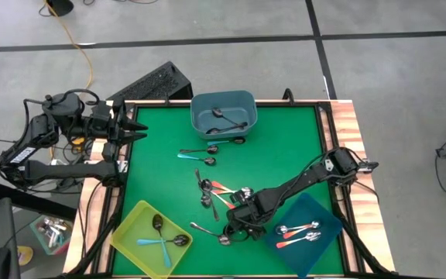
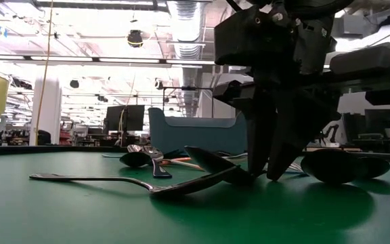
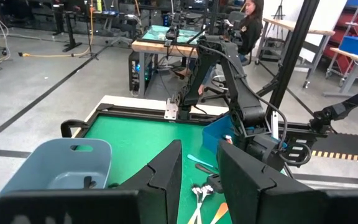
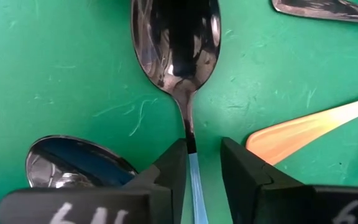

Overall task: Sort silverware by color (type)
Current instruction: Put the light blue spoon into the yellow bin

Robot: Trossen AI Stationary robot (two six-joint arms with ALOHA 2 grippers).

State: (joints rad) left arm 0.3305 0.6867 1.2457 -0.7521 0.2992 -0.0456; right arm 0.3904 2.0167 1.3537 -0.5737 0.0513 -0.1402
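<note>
Closing on so thin a neck, the right gripper [image 4: 196,163] risked pinching off-centre and flicking the blue-handled spoon [image 4: 178,46] into the orange-handled spoon [image 4: 303,129] at its 3 o'clock. Its fingers stood half-parted astride the neck, pressed to the green table [image 4: 55,68]; contact I couldn't tell.
</note>
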